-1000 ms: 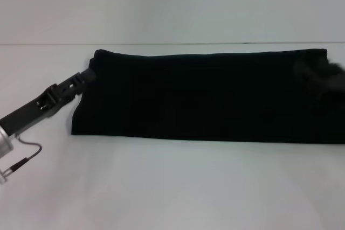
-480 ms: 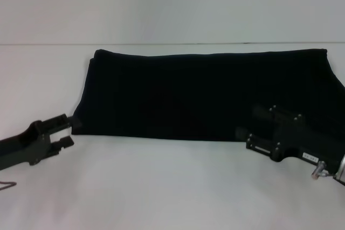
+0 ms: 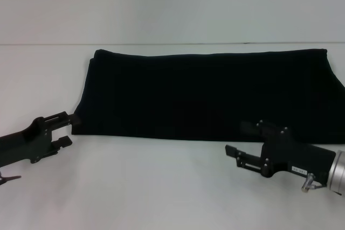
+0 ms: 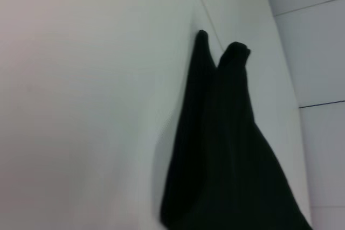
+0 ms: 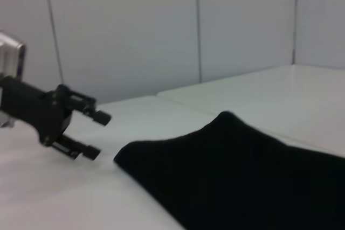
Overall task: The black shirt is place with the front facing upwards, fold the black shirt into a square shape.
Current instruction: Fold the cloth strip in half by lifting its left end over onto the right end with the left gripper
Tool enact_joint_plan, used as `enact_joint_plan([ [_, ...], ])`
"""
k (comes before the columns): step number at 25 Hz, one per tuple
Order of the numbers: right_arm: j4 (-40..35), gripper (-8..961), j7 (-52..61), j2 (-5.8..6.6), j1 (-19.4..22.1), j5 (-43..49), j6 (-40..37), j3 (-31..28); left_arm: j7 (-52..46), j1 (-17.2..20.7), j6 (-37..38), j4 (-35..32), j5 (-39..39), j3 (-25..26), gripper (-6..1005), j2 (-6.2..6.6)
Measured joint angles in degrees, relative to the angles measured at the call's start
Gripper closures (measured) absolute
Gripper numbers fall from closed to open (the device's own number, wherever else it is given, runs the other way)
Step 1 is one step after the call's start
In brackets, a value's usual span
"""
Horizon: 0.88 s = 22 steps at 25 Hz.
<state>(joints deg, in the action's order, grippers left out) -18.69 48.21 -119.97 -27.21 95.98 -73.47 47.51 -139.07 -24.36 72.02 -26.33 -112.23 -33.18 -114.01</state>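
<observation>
While both released pincers hover near, the black shirt lies lengthwise left-to-right.

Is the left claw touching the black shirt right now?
Apart. In the right wrist view, bare white table shows between the open left claw and the black shirt corner. The head view looks closer.

No legible text, brand, number or sign appears in any view. A small pale label sits on the body of the right gripper, behind its fingers; its print cannot be read. The black shirt shows no lettering on its visible surface.
</observation>
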Motion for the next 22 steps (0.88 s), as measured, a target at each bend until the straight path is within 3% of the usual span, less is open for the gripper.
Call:
enact_joint_plan([
  [22, -0.1, 193, 0.5, 0.0, -0.9, 0.0, 1.1, 2.2, -1.8, -2.7, -6.8, 1.3, -2.2, 0.0, 256, -0.52],
])
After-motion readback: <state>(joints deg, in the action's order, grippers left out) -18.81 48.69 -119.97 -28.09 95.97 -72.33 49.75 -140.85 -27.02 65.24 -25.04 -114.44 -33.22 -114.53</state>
